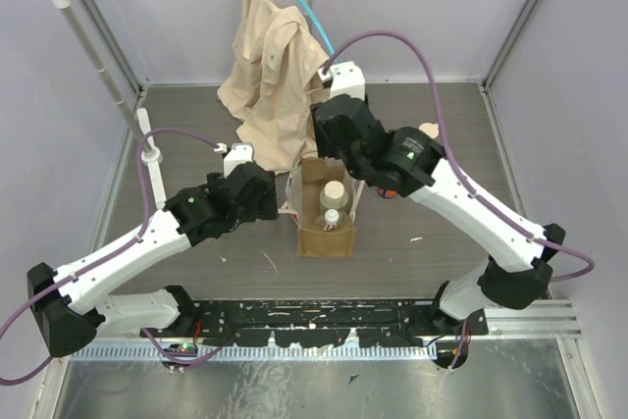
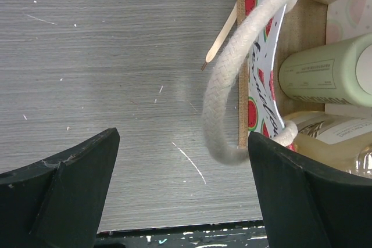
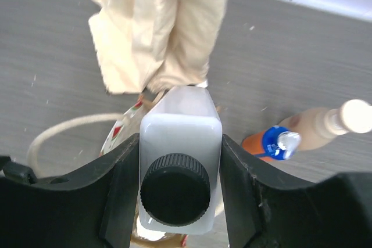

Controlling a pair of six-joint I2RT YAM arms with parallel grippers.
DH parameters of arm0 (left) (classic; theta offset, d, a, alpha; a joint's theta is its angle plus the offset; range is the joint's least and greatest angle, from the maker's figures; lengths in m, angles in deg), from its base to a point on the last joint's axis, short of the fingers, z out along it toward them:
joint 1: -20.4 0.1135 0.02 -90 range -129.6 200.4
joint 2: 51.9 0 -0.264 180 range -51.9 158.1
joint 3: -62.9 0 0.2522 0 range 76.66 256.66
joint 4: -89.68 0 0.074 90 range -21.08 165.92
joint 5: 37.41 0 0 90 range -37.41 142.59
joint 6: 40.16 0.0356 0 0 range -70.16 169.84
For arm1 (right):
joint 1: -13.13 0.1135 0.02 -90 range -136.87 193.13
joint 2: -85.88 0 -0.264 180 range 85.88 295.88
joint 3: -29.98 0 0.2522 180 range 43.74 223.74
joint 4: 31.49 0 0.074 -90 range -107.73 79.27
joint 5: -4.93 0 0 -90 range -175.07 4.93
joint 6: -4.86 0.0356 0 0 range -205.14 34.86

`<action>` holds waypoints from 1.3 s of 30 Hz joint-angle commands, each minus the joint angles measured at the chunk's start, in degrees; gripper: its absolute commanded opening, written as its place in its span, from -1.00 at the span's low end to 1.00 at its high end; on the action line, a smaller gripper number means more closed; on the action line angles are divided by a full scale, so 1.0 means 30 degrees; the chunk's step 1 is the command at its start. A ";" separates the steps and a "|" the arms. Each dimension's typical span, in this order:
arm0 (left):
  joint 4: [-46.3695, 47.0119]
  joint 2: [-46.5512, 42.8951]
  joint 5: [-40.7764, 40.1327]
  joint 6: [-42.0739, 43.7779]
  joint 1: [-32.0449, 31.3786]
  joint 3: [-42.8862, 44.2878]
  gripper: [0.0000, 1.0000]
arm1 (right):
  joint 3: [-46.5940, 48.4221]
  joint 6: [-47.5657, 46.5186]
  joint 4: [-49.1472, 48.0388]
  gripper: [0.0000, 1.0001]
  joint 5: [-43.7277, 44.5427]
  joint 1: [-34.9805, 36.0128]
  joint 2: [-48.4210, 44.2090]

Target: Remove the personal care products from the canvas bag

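Right gripper (image 3: 180,193) is closed on the white bottle (image 3: 180,126), one finger flat against each side just below its black cap (image 3: 176,189). Beyond the fingers hangs the beige shirt (image 3: 157,21). Below them is the rim of the bag (image 1: 327,239); whether the bottle's base has cleared it I cannot tell. Off to the gripper's right, an orange bottle (image 3: 256,142) and a peach pump bottle (image 3: 311,126) stand on the table (image 3: 52,39), outside the bag.

Left gripper (image 2: 180,166) stands wide open and holds nothing. The bag's rope handle (image 2: 232,85) loops between its fingers, nearer the right one. Just past that finger, an olive bottle (image 2: 325,71) and a clear bottle (image 2: 331,143) sit inside the bag.

The white bottle looks like stiff, smooth plastic, probably light; its flat sides suit the pads, and a hold high near the shoulder should stop it slipping. The two in the bag are round and slick, best taken at the neck from above. The cloth bag is soft and may lift or tip with them.
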 commanded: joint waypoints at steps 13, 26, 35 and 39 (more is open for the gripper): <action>-0.0454 -0.0216 -0.0310 -0.0089 0.0066 -0.0350 0.97 | 0.0102 -0.2645 -0.5415 -0.17 0.0496 -0.5991 -0.2325; -0.0702 -0.0410 -0.0452 -0.0150 0.0072 -0.0544 0.97 | -0.4040 -0.1990 -0.8903 -0.21 -0.3487 -1.0527 -0.0340; -0.0835 -0.0067 -0.0242 -0.0190 0.0068 -0.0246 0.98 | -0.4126 -0.1418 -0.8404 -0.20 -0.4148 -1.1289 0.2297; -0.1180 -0.0052 -0.0118 -0.0615 0.0049 0.0085 0.98 | -0.4433 -0.1076 -0.8154 -0.18 -0.4354 -1.1366 0.3289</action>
